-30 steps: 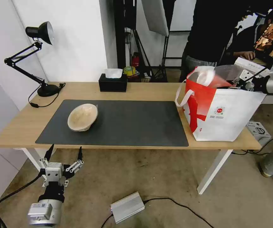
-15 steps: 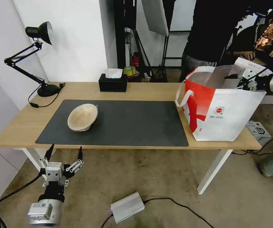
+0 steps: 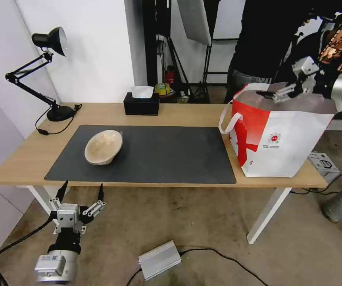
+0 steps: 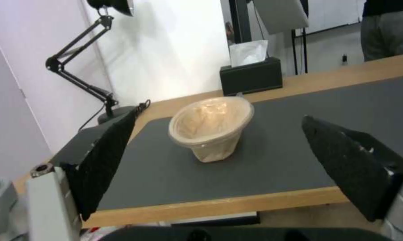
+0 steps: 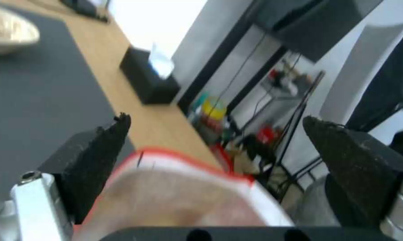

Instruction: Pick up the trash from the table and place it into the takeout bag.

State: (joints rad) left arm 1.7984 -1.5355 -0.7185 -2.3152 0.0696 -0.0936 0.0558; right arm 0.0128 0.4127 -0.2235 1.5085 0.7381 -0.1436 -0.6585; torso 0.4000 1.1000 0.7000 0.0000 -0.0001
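The tan paper-pulp bowl [image 3: 104, 147] lies tilted on its side on the dark grey mat [image 3: 159, 155], toward the mat's left end and nearer its far edge than its near edge. In the left wrist view the bowl [image 4: 212, 127] rests on its wall with the open mouth turned up and toward the camera. The mat lies on the table [image 3: 28, 159], a long light-wood top on white legs.

The takeout bag [image 3: 282, 135] stands upright at the right end of the table, just beside the mat's right edge. Its red side panel faces the mat, a white loop handle hangs off that side, and the small round logo faces the near edge. The mouth is open and the silver lining [image 3: 298, 101] is visible; the contents cannot be made out.

The right gripper [image 3: 288, 85] hangs above the open mouth of the bag, near the bag's far rim, fingers spread apart and holding nothing. In the right wrist view the two dark pads [image 5: 101, 160] stand wide, with the bag's rim [image 5: 201, 164] below them.

The left gripper [image 3: 80, 191] is parked in front of the table's near edge at the left end, above the height of the top, pointing level toward the bowl, fingers apart and empty.

A black tissue box [image 3: 141, 103] stands at the far edge, mid-table. A black desk lamp [image 3: 40, 67] stands at the far left corner.
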